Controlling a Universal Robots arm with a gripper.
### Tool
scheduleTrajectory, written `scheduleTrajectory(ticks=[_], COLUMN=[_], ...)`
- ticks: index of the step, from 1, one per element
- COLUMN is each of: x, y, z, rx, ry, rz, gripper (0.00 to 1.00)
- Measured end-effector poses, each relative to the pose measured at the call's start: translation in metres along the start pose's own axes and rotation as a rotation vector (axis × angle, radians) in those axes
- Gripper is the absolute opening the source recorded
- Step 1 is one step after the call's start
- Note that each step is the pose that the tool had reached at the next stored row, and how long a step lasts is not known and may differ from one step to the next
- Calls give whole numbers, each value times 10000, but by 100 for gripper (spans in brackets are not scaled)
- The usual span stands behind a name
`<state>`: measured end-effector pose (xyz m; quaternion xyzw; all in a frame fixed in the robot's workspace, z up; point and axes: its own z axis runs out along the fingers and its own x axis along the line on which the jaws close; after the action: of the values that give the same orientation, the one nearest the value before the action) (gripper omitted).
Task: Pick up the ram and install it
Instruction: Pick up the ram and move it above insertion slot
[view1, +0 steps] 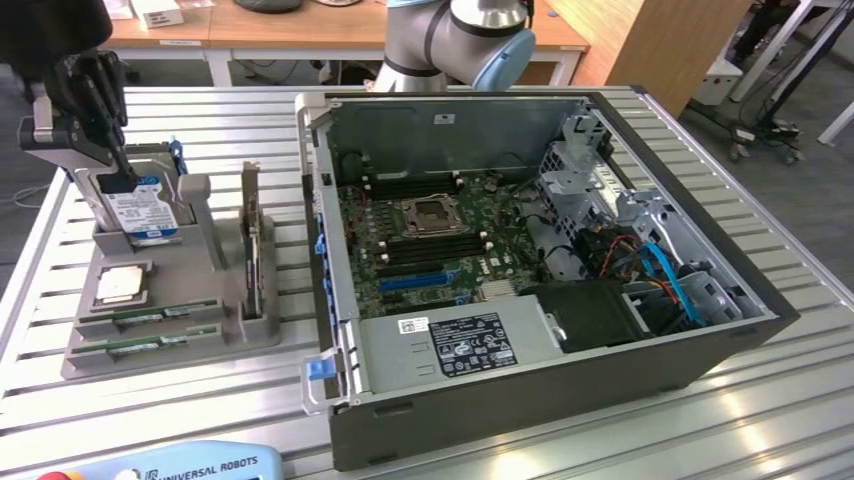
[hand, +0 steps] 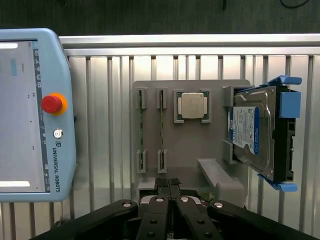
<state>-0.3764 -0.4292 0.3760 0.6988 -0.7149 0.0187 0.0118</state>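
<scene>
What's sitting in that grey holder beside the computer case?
The holder carries one ram stick, a second ram stick, a square processor chip and a hard drive standing in a slot, which covers its lower end.

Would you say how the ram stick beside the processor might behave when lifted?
Probably stiff and light: the ram stick is a thin board. Held on edge at both ends by the holder, it may bind if pulled askew.

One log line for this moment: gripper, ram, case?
gripper: shut, empty | position: above parts holder | ram: both sticks in holder slots, untouched | computer case: open
</scene>
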Motion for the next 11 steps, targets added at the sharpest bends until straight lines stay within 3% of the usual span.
scheduleTrajectory(ticks=[1,11], x=[0,0], y=[0,0], z=[0,0], rx=[-370,-371], ry=[9,9], rz=[-16,-16], gripper=[10,15])
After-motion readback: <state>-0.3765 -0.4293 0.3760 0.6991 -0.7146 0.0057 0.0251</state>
